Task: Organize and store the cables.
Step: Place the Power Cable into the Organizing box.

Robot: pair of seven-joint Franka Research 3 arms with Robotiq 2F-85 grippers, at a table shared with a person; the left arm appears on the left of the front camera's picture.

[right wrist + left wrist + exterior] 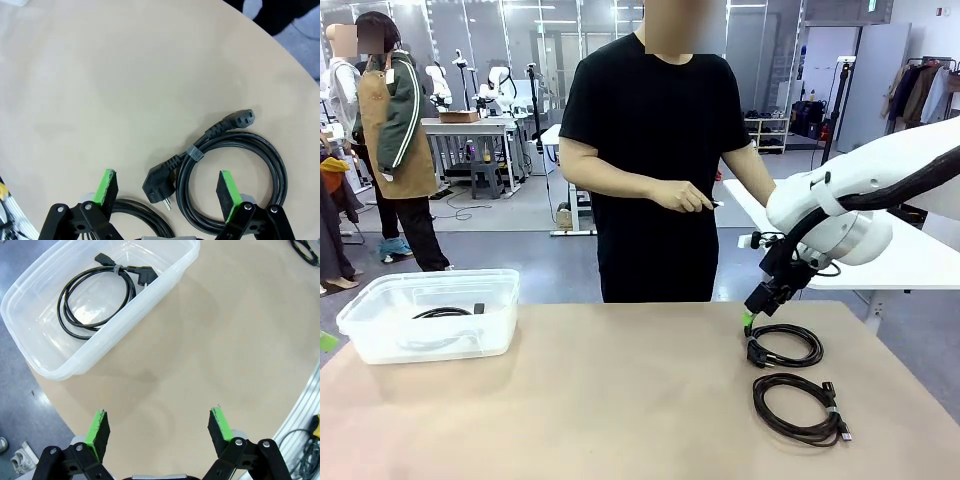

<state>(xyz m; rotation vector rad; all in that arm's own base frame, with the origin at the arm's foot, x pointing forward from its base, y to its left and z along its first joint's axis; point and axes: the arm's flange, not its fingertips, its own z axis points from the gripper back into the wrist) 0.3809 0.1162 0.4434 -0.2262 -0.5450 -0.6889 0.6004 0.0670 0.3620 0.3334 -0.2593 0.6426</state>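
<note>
r claw (pixel 167 174) at cable (pixel 196 153) nr table edge (pixel 250 50) (jaws wide)

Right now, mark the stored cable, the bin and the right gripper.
stored cable (pixel 145 274), left wrist view, on its plug end.
bin (pixel 380 340), front view, on its front wall.
right gripper (pixel 166 175), right wrist view, midway between its fingertips.

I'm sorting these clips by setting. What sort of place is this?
Likely a robotics lab or workshop hall: a white robot arm works over a tan table holding coiled cables, and behind it stand a metal workbench, glass partitions and a clothes rack.
</note>
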